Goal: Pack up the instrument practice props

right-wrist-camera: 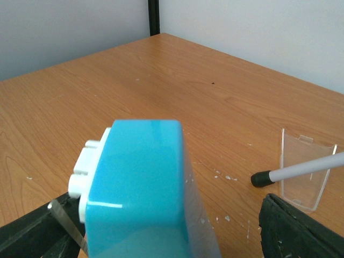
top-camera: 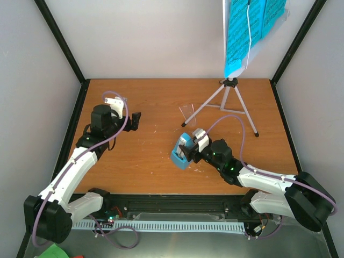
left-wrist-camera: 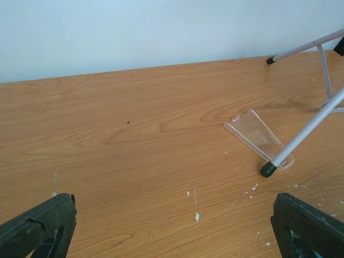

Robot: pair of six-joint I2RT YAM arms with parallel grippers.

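The light-blue metronome [top-camera: 181,153] stands on the table a little right of centre. It fills the lower middle of the right wrist view [right-wrist-camera: 145,188], its white face to the left. My right gripper [top-camera: 190,148] is open and straddles it. A wide gap shows between the metronome and the right finger [right-wrist-camera: 295,231]. The grey tripod music stand [top-camera: 228,99] stands at the back right, with bright-blue sheet-music pages [top-camera: 247,27] on its desk. My left gripper [top-camera: 134,121] is open and empty at the left, high over bare wood [left-wrist-camera: 172,231].
A clear plastic piece [top-camera: 186,111] lies by the stand's near-left foot; it also shows in the left wrist view [left-wrist-camera: 258,137] and the right wrist view [right-wrist-camera: 303,172]. Black frame posts [top-camera: 64,48] and white walls enclose the table.
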